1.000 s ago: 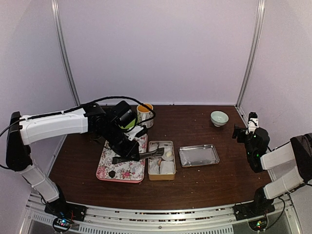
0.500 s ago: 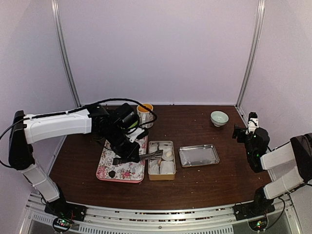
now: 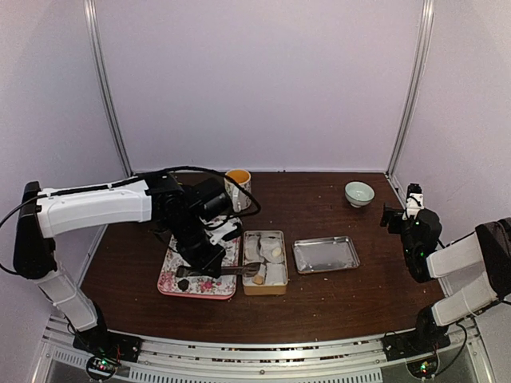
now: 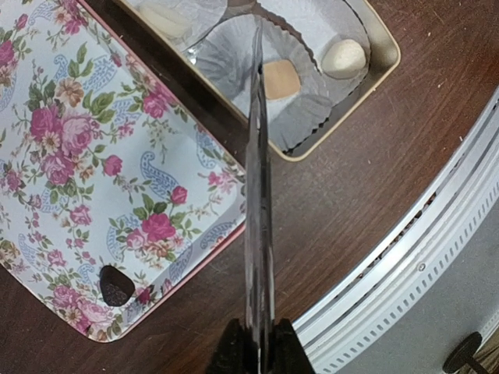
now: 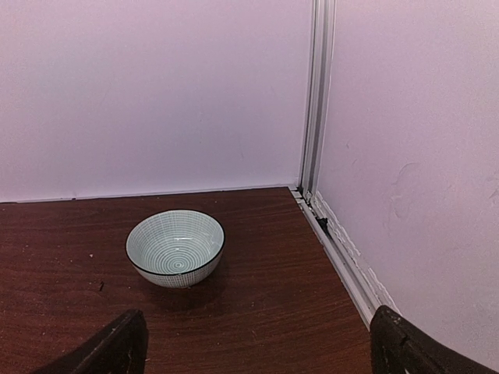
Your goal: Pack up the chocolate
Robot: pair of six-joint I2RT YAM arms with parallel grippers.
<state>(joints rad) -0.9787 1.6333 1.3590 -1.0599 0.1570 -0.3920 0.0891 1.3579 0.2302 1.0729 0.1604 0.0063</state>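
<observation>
The chocolate [image 4: 117,287], a small dark lump, lies on the floral tray [image 4: 93,156] near its front corner; from above the chocolate [image 3: 184,284] is on the floral tray [image 3: 172,275] just in front of the tongs' handle end. My left gripper [image 4: 260,343] is shut on metal tongs [image 4: 257,195]. The tongs [image 3: 231,271] reach right over the tan tin [image 3: 283,255] of white paper cups. A small tan piece [image 4: 281,78] lies in a cup beside the tong tips. My right gripper [image 5: 257,351] stands open and empty at the far right [image 3: 403,211].
A shallow metal tray [image 3: 326,254] sits right of the tin. A striped bowl [image 5: 175,248] stands at the back right corner [image 3: 359,193], in front of my right gripper. A mug [image 3: 237,185] stands behind the floral tray. The slotted rail [image 4: 437,257] runs along the table's near edge.
My left arm has swung the tongs toward the near end of the tin. A tan piece now shows in the near cup. The right arm is still.
</observation>
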